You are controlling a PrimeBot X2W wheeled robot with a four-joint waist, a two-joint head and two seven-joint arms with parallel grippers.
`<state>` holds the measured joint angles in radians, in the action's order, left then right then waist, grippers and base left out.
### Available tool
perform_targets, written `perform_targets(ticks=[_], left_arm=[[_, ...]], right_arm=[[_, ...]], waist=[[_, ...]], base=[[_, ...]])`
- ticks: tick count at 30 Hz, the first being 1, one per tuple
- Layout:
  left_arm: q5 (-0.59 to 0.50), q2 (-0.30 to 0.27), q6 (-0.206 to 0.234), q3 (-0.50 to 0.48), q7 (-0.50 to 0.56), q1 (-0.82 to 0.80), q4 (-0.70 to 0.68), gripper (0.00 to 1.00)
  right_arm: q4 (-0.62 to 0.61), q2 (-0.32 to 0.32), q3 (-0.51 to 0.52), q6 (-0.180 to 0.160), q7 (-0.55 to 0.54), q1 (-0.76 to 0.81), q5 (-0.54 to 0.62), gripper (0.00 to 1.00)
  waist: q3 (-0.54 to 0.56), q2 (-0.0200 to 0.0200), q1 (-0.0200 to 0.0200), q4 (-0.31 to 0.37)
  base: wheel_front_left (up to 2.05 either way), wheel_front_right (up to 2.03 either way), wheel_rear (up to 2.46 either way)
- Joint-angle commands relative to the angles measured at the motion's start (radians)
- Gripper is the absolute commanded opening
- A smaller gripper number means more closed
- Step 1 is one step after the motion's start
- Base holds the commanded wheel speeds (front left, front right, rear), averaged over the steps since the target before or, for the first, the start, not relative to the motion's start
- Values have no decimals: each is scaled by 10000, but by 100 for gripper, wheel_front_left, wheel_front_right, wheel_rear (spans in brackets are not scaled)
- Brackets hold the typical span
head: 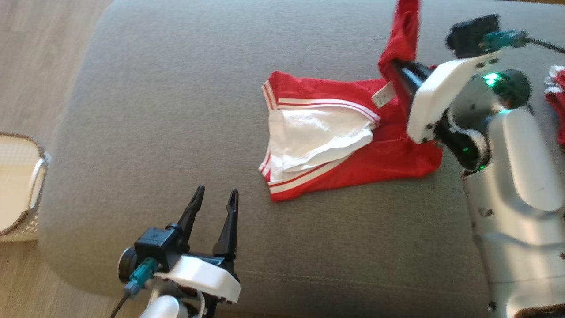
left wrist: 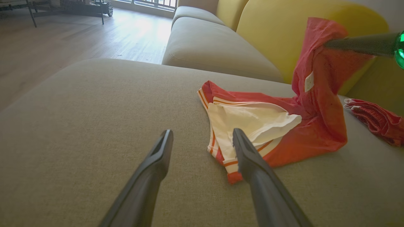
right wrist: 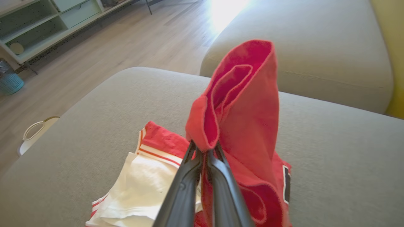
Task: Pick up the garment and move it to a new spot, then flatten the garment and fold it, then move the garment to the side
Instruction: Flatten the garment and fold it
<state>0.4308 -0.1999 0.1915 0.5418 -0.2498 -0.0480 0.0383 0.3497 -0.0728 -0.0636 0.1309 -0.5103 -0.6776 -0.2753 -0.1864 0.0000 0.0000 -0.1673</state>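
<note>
The garment (head: 348, 145) is a pair of red shorts with white stripes and a white lining, lying mostly flat on the grey sofa cushion (head: 176, 110). My right gripper (head: 390, 66) is shut on the garment's red edge and holds that part lifted above the cushion while the rest lies flat. In the right wrist view the shut fingers (right wrist: 203, 148) pinch a fold of the garment (right wrist: 246, 107). My left gripper (head: 216, 196) stands open near the cushion's front edge, left of the garment and apart from it. The left wrist view has its open fingertips (left wrist: 202, 135) just short of the garment (left wrist: 252, 123).
A white basket (head: 20, 185) stands on the wooden floor at the far left. Another red cloth (head: 557, 97) lies on the cushion at the right edge. Yellow back cushions (left wrist: 300, 34) rise behind the seat. The cushion's left half is bare.
</note>
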Motion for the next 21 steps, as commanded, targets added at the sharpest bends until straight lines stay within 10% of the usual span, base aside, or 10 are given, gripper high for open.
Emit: perform_targets(ticks=[1, 21], left_arm=[[-116, 45, -87, -299, -120, -366, -220, 100], [-293, 420, -369, -265, -120, -459, 87, 100]], right_arm=[[-215, 208, -433, -2, 10, -147, -181, 0], [2687, 224, -2960, -2, 1572, -825, -2544, 0]], waist=[[-47, 0, 0, -322], [-388, 0, 0, -1523]], base=[[0, 0, 0], [0, 0, 0]])
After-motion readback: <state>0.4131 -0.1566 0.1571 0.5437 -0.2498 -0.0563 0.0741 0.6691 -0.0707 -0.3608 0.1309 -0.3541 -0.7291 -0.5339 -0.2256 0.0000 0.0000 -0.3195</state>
